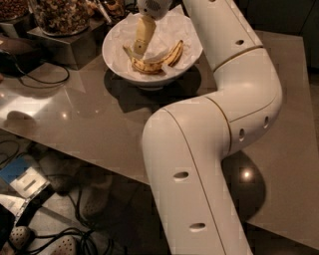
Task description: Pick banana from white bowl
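Observation:
The white bowl (119, 62) stands on the grey table near the top of the camera view, lined with crumpled white paper. The curved yellow banana (162, 60) with brown speckles lies inside it, toward the near side. My gripper (141, 42) reaches down into the bowl from above, its tan fingers (144, 32) just right of and above the banana's left end. My white arm fills the middle and right of the view.
Glass jars of brown food (62, 15) stand on a dark box (65, 45) left of the bowl. A black cable (37, 79) lies on the table (75, 119) at the left. Cables and clutter lie on the floor below the table's near edge.

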Controlling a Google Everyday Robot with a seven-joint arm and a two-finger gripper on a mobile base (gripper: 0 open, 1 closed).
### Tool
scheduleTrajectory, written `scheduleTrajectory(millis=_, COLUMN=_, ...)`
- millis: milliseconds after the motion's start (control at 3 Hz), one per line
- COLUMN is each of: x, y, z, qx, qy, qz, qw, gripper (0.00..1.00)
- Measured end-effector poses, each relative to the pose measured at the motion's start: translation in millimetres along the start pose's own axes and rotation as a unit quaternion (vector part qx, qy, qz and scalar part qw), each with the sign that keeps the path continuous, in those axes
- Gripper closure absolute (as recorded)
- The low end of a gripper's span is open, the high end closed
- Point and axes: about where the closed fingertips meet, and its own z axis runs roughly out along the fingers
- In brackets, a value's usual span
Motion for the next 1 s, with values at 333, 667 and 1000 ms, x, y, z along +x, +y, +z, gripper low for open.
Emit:
scheduleTrajectory(millis=333, x=11.0, y=-1.1, z=14.2, qx=-0.009, qy=0.012, qz=0.009, qw=0.9998, gripper=0.06)
scheduleTrajectory(millis=667, x=21.3, y=-1.7, z=25.2, qx=-0.017, qy=0.025, qz=0.016, qw=0.9994, gripper=0.14)
scheduleTrajectory(millis=1000, x=31.2, y=-3.1, z=31.4, qx=-0.018, qy=0.042, qz=0.019, qw=0.9988, gripper=0.16)
